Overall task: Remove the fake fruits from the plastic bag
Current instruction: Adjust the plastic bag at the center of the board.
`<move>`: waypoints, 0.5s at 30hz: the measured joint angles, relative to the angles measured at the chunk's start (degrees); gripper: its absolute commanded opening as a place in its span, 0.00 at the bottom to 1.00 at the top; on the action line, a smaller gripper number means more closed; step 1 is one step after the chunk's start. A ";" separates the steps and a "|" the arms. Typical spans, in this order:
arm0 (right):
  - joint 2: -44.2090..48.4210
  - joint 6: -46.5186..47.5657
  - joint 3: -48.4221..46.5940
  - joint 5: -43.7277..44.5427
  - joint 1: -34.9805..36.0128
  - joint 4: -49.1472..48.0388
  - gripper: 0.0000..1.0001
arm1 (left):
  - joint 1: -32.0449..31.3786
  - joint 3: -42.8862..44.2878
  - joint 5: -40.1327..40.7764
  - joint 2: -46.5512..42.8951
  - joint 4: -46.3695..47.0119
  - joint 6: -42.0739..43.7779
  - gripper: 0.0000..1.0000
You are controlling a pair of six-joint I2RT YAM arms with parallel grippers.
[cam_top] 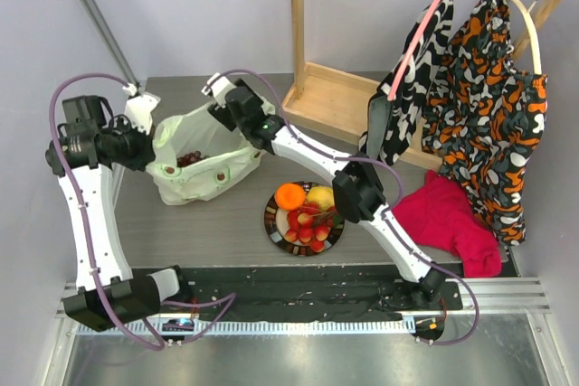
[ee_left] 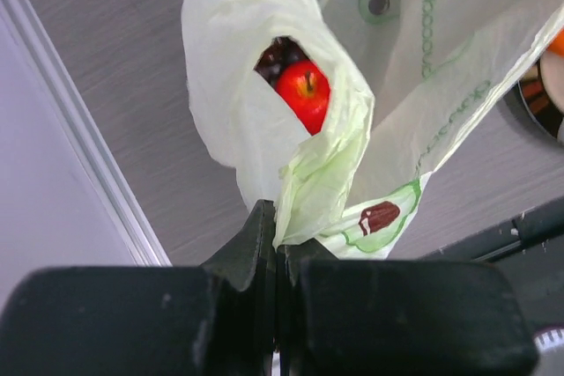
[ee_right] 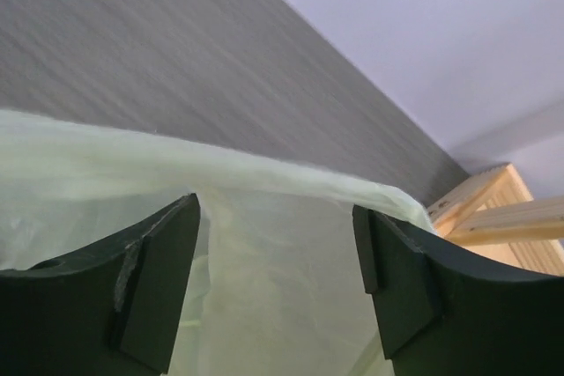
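The pale green plastic bag (cam_top: 204, 164) lies at the table's back left, mouth up. Dark grapes (cam_top: 189, 159) show inside it. In the left wrist view a red apple (ee_left: 304, 94) and the dark grapes (ee_left: 275, 57) show through the bag's (ee_left: 256, 33) opening. My left gripper (ee_left: 278, 248) is shut on the bag's left edge (cam_top: 156, 153). My right gripper (ee_right: 275, 253) is open over the bag's far rim (ee_right: 264, 182), at the bag's back right in the top view (cam_top: 222, 104). An orange (cam_top: 289, 196), a lemon (cam_top: 319, 197) and red fruits (cam_top: 308, 229) lie on the plate (cam_top: 271, 220).
A red cloth (cam_top: 448, 216) lies at the right. A wooden clothes rack (cam_top: 336, 97) with two patterned garments (cam_top: 479, 97) stands at the back right. The table's left edge runs close beside the bag.
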State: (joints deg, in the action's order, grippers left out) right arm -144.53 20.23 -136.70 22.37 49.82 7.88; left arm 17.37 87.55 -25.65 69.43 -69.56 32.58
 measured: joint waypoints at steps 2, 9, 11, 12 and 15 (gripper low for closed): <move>1.75 0.20 3.80 -1.75 -0.17 1.44 0.89 | 0.00 -1.88 0.59 -1.81 -2.14 3.06 0.00; 13.99 -1.55 20.90 -10.73 6.23 10.47 0.95 | 0.00 -16.24 7.04 -10.47 -6.34 8.48 0.00; 17.33 -3.13 22.69 -13.64 9.35 12.31 0.95 | 0.00 -18.32 9.16 -13.60 -7.52 8.72 0.00; 19.04 -4.20 23.17 -15.50 10.95 12.68 0.94 | 0.00 -18.75 10.05 -14.95 -7.82 8.66 0.00; 24.00 -7.63 24.28 -20.02 13.29 13.94 0.86 | 0.02 -19.63 12.39 -17.22 -8.31 7.96 0.00</move>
State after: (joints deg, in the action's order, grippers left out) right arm -120.53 12.60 -112.42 2.35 63.11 21.82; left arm 17.39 67.92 -13.26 52.21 -77.87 40.53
